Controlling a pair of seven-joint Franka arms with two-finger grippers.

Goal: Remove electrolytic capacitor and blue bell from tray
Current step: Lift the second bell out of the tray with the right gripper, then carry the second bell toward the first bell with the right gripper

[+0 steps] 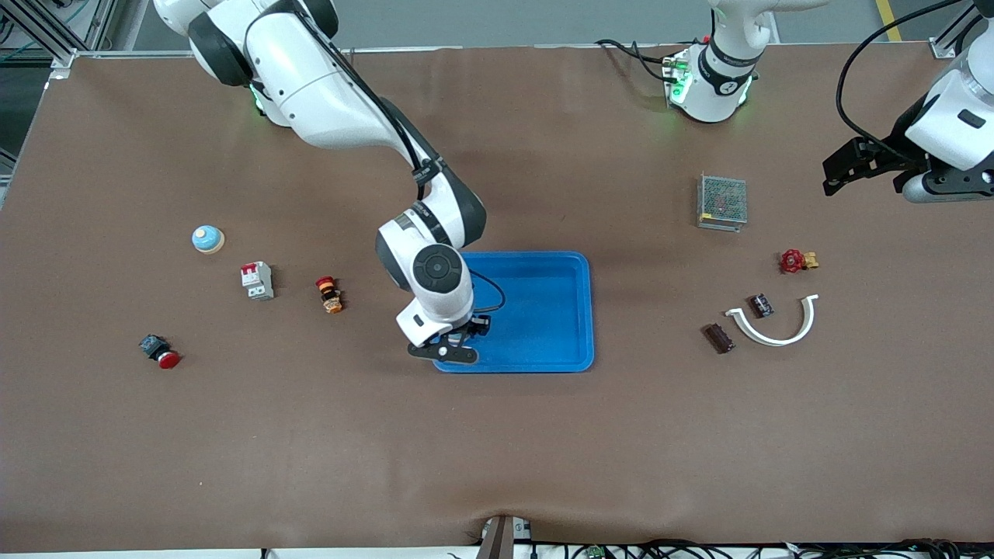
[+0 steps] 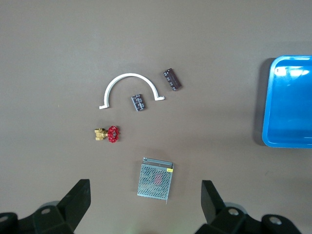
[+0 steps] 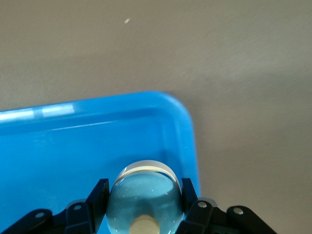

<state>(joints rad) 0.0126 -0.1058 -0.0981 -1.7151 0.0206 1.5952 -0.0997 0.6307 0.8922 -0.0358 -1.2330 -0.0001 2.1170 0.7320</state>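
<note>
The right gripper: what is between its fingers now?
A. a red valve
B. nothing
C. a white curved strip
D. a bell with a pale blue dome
D. In the right wrist view the right gripper is shut on the bell, over a corner of the blue tray.

My right arm (image 1: 342, 116) reaches from its base toward the table's middle, elbow bent, wrist turned straight down. My right gripper (image 1: 453, 341) hangs low, its fingers (image 3: 97, 197) closed on something round held between them. My left arm (image 1: 951, 116) waits at its own end of the table, raised. My left gripper (image 2: 144, 204) points down with its fingers (image 2: 78, 200) spread wide, holding nothing.
</note>
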